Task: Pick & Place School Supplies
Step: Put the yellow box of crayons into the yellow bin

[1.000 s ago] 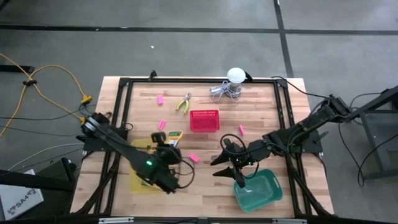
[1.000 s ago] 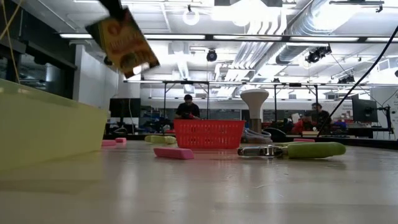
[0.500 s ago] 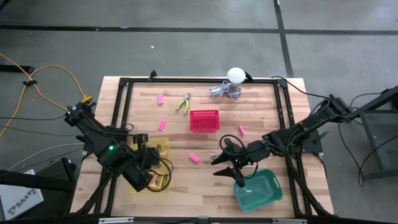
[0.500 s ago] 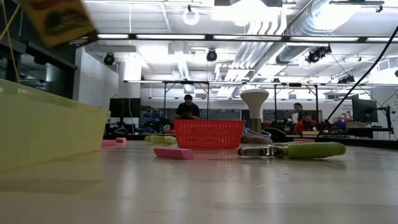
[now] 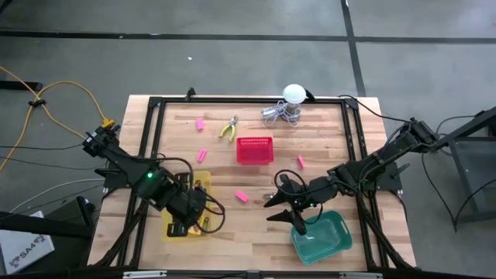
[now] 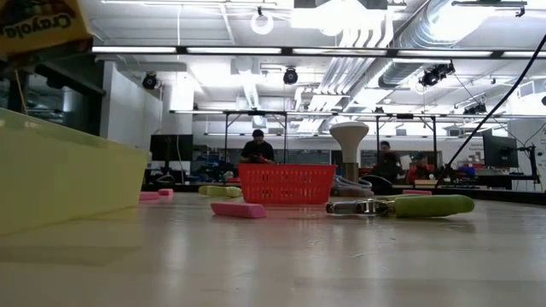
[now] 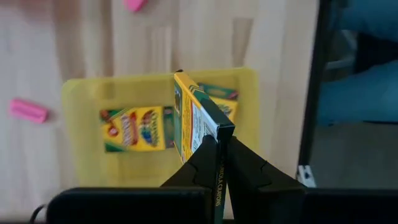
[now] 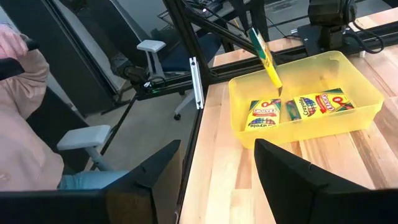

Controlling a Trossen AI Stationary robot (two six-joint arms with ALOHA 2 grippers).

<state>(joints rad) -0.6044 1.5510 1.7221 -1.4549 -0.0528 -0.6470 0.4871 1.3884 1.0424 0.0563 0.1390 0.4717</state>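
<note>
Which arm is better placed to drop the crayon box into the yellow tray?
Left. The left gripper is shut on the crayon box, held over the yellow tray. The right gripper is open, by the green tray.

On the table (image 5: pixel 256 225), the tray (image 5: pixel 172 229) sits at the front left under the left claw (image 5: pixel 194 222), which holds a crayon box (image 7: pixel 194 124) edge-up above two more crayon boxes (image 7: pixel 132 129) lying flat in it. The right claw (image 5: pixel 280 203) hangs beside the bin (image 5: pixel 322 239) at front right. The basket (image 5: pixel 255 149) stands mid-table, the pliers (image 5: pixel 229 129) behind it, the ball with coiled wire (image 5: pixel 291 97) at the back.
</note>
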